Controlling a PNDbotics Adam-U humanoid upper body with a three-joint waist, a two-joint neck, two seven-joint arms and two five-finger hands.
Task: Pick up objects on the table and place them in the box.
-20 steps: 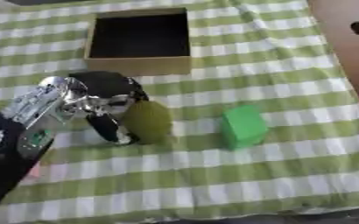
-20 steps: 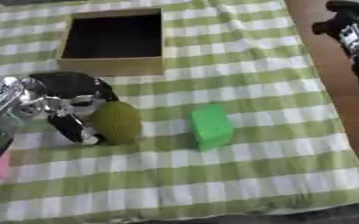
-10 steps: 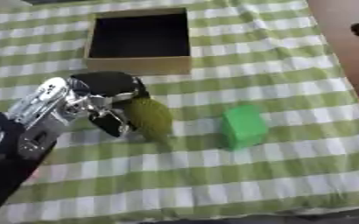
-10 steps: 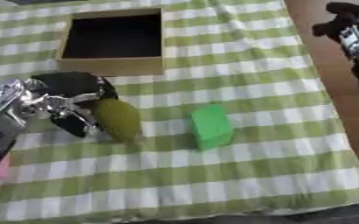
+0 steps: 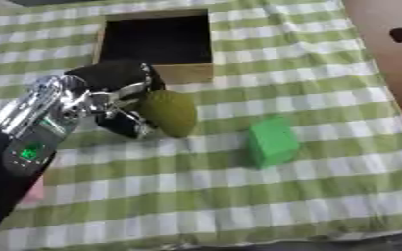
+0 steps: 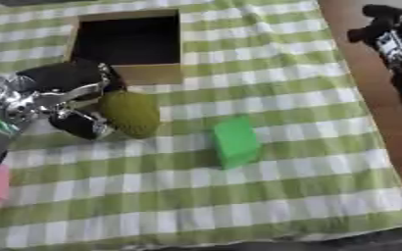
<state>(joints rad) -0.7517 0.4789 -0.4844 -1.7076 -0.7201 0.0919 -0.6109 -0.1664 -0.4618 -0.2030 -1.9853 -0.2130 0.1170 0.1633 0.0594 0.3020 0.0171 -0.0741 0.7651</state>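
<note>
Beside box [image 5: 156,45] edge, left robot hand [image 5: 114,100] round olive object [image 5: 170,112]

Above the green-checked tabletop [image 6: 264,196], an olive oval object [image 6: 130,113] is clasped by the left robot hand [image 6: 67,100] at 9 o'clock. A box [image 6: 129,45] is seen at 11 o'clock, a green block [image 6: 237,142] near centre, and the right robot hand [image 6: 390,34] at 2 o'clock.

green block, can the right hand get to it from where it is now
Probably yes: the right hand hangs off the table's far right edge, and only bare checked cloth lies between it and the green block.
</note>
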